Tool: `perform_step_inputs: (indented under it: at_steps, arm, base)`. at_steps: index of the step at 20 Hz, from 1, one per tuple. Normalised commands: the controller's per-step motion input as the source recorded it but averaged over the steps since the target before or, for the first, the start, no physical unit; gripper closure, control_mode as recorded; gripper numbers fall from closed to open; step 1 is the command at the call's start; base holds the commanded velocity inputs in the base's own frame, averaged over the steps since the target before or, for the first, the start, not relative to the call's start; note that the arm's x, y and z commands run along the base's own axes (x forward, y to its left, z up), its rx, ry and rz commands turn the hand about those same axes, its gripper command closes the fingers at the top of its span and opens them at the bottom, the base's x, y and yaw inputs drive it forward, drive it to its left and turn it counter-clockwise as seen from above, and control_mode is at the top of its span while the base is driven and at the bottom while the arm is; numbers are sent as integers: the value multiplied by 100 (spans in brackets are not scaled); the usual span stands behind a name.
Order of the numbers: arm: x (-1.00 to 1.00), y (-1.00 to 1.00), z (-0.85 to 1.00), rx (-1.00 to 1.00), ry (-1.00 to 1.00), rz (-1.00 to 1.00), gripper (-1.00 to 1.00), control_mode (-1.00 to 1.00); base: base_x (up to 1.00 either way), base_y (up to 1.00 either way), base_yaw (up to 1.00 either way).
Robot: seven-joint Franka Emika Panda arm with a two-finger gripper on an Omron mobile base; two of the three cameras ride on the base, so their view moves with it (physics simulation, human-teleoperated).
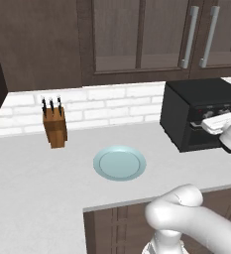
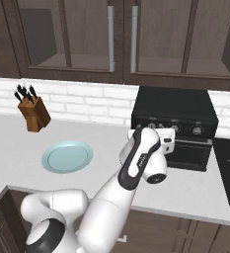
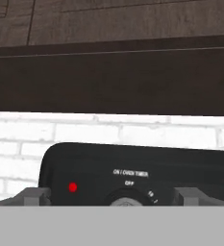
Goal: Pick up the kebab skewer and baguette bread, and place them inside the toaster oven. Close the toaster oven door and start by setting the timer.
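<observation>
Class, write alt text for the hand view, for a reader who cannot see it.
Close-up of the black toaster oven, with a lit red lamp beside a knob labelled as the on/oven timer. The open pincer faces that knob, one grey fingertip either side. Behind are a white brick wall and dark wood cabinets.

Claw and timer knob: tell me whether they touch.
Cannot tell. In the hand view the open claw straddles the timer knob, but the picture's bottom edge cuts off any contact.
</observation>
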Motion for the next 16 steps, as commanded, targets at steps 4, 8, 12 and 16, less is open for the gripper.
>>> perform_step_inputs:
  at_steps: [4,8,12,16]
  arm:
    - [12,0,-15,0,0,-1,-100,-100]
    - [22,0,-3,0,0,-1,-100,-100]
    - [11,0,-1,0,0,0,-100,-100]
    - [0,-7,-2,0,0,0,-100,-100]
  base:
    - [0,0,0]
    - [0,0,0]
    - [0,0,0]
    - [0,0,0]
